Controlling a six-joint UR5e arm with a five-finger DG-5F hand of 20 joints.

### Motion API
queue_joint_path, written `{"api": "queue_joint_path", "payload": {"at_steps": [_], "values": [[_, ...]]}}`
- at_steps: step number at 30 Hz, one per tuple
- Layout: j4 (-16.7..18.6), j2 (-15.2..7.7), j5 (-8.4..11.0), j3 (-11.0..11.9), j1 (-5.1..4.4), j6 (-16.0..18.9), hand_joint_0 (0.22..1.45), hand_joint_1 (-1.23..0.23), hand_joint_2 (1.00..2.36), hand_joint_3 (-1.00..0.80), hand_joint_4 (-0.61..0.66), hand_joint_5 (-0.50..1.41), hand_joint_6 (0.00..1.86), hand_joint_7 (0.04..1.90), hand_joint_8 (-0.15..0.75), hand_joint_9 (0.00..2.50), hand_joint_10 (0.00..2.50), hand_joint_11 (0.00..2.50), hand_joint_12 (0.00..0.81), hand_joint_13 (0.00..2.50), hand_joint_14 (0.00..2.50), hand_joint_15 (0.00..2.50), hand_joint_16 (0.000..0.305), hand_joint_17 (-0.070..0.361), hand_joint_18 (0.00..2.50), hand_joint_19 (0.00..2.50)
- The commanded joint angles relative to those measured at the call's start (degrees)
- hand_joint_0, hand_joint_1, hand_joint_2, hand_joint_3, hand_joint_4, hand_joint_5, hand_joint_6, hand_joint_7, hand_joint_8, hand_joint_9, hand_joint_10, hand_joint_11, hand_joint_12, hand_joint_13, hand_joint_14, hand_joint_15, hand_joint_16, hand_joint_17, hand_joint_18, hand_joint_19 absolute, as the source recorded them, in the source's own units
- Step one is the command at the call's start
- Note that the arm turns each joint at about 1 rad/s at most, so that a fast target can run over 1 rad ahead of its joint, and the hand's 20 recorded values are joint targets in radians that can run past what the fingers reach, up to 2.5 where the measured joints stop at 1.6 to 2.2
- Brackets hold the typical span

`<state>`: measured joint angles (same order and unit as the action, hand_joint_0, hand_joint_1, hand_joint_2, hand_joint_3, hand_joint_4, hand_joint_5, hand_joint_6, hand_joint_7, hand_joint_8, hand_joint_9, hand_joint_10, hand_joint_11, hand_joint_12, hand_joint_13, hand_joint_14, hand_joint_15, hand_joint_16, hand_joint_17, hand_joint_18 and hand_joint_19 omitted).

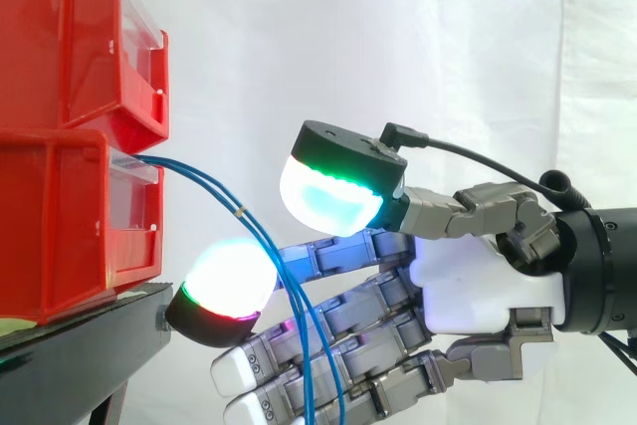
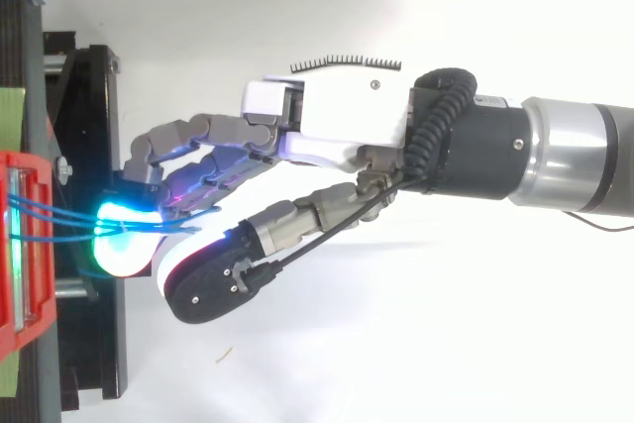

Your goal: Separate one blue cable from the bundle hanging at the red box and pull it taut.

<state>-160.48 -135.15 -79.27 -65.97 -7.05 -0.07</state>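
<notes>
A bundle of thin blue cables (image 1: 214, 191) leaves the front of the lower red bin (image 1: 60, 226), arcs down to the right and hangs off the bottom of the side view. A small yellow tie (image 1: 242, 212) binds the strands near the top. My hand (image 1: 478, 286) reaches in from the right with fairly straight fingers. One glowing white-green fingertip (image 1: 231, 281) sits just left of the hanging strands. The thumb's cyan-green pad (image 1: 323, 196) hovers above and to their right, apart from the fingers. From above, the cables (image 2: 54, 217) run from the bin to the glowing pads.
A second red bin (image 1: 70, 37) is stacked above the lower one. Both rest on the black stand (image 1: 70, 355), whose edge lies just left of my lowest glowing fingertip. A white curtain hangs behind.
</notes>
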Motion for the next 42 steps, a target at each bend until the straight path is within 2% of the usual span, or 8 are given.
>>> {"api": "queue_joint_path", "payload": {"at_steps": [1,11,14,20,42], "values": [[-0.1,0.0,0.00,0.4,0.01,-0.3,0.56,-0.62,1.00,-0.46,0.27,-0.15,0.50,1.12,0.316,0.62,0.01,0.42,0.376,0.64,0.01,0.21,0.044,0.098,0.61,0.15],[-0.2,0.0,0.00,0.6,0.28,-0.5,0.57,-0.62,1.00,-0.47,0.27,-0.15,0.50,1.13,0.316,0.62,0.01,0.41,0.377,0.64,0.01,0.21,0.044,0.098,0.61,0.15],[0.0,0.0,0.00,0.6,0.89,-0.5,0.56,-0.62,1.00,-0.47,0.27,-0.15,0.50,1.12,0.317,0.62,0.01,0.42,0.376,0.64,0.01,0.21,0.044,0.099,0.61,0.15],[0.1,0.0,-0.09,0.5,1.07,-1.4,0.56,-0.62,1.00,-0.48,0.27,-0.15,0.50,1.11,0.317,0.62,0.01,0.41,0.378,0.64,0.01,0.21,0.044,0.099,0.61,0.15],[0.7,-0.6,-2.55,0.4,1.95,-1.2,0.54,-0.61,1.00,-0.50,0.27,-0.15,0.50,1.10,0.319,0.61,0.01,0.41,0.379,0.64,0.01,0.21,0.045,0.101,0.61,0.15]]}}
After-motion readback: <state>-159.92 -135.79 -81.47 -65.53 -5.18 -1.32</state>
